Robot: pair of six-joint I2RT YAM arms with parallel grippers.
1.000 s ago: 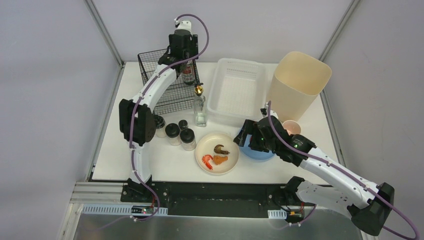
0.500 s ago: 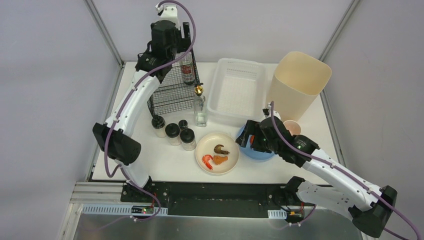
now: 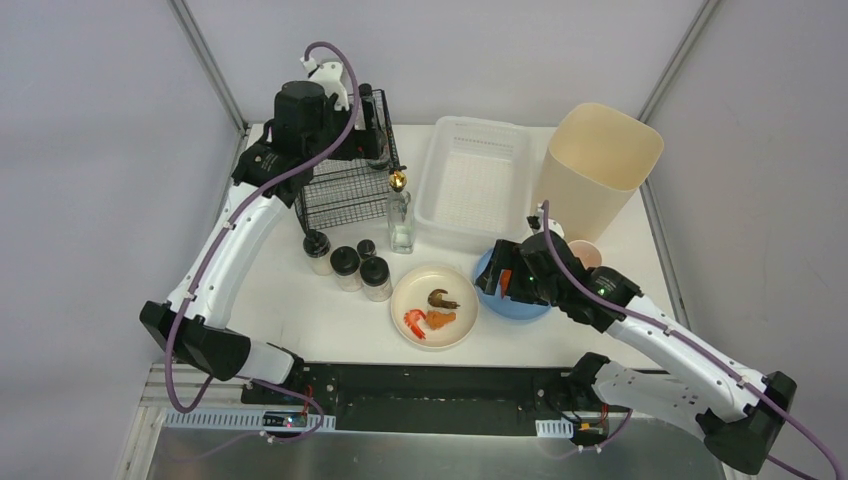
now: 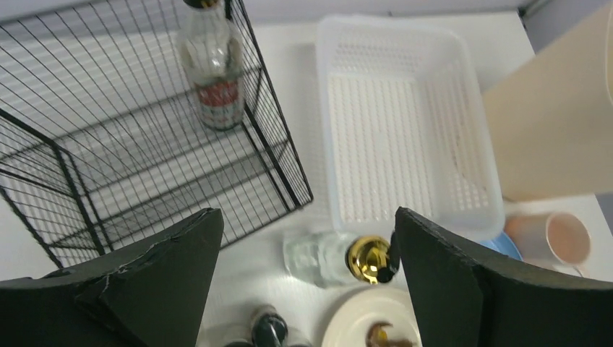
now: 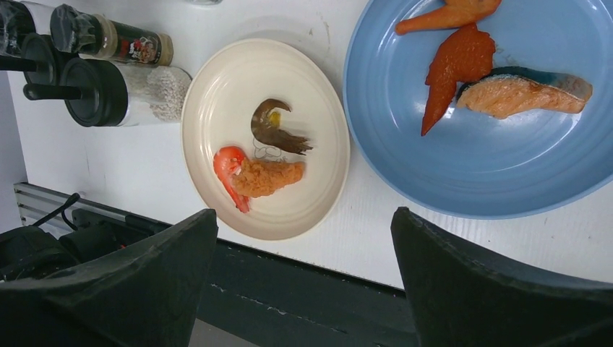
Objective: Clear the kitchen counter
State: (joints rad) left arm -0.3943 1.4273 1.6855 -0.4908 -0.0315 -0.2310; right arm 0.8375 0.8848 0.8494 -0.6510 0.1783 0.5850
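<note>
White tabletop (image 3: 330,312) underneath; left gripper (image 4: 305,224), spread and empty, faces the rack (image 4: 144,144); right gripper (image 5: 303,217), spread too, hovers over a plate (image 5: 303,94).

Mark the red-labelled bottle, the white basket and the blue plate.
red-labelled bottle (image 4: 217,94): left wrist view, on its label.
white basket (image 4: 405,130): left wrist view, on its slotted floor.
blue plate (image 5: 491,166): right wrist view, on bare glaze below the fish.
</note>
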